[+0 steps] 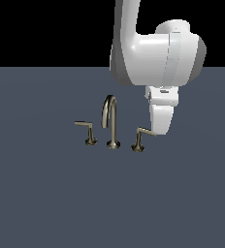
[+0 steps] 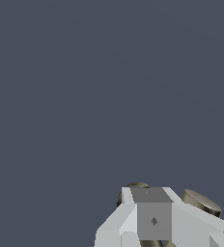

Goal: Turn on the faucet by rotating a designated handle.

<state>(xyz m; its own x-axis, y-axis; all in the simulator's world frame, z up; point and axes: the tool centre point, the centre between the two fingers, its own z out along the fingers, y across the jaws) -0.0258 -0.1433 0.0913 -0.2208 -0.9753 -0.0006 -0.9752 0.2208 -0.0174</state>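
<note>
Though my white fingers (image 1: 161,127) hang right at the bar end of the small brass-grey lever handle (image 1: 140,138) on the exterior view's right of the arched gooseneck faucet (image 1: 111,121), I judge the turn not begun, and I cannot tell their spread.

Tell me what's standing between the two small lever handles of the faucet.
In the exterior view, the tall arched spout stands between the handle on that view's left and the other lever on its right, with bare floor in the gaps.

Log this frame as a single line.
gripper: beside right lever's bar end | jaws: unclear | spout: centre | left lever: untouched
</note>
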